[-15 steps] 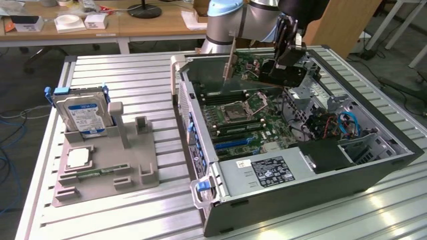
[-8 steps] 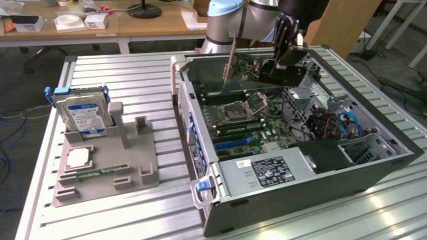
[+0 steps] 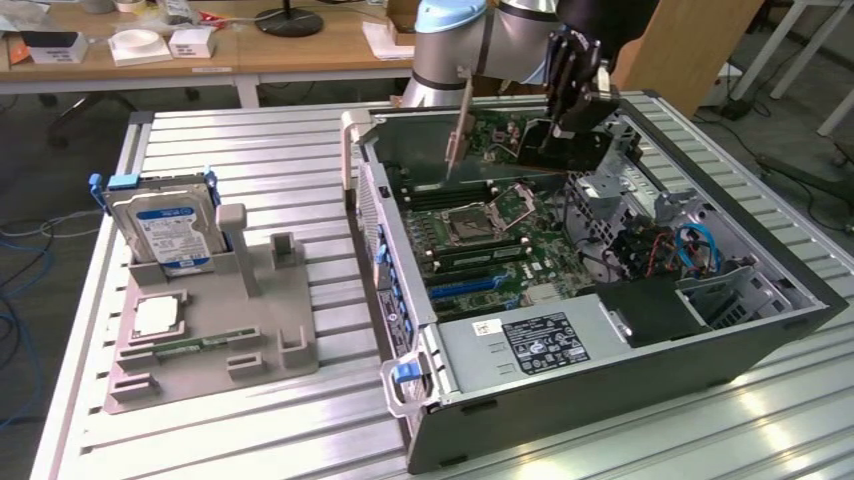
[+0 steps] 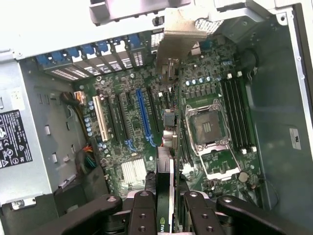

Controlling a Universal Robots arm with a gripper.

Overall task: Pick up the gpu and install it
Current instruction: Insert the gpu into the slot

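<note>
Table (image 3: 267, 150): open case (image 3: 534, 400) on the exterior view's right, grey tray (image 3: 214, 330) with hard drive (image 3: 160, 230) on its left. Motherboard (image 3: 494, 250) is exposed. Claw (image 3: 554, 150) hangs over the case's far end, partly closed and clamped on the gpu (image 3: 461, 125). The card stands on edge, bracket towards the case's rear wall. Wrist view: fingers (image 4: 144, 205) pinch the gpu (image 4: 165, 169) over the board, between blue slot (image 4: 144, 115) and CPU socket (image 4: 208, 129).
</note>
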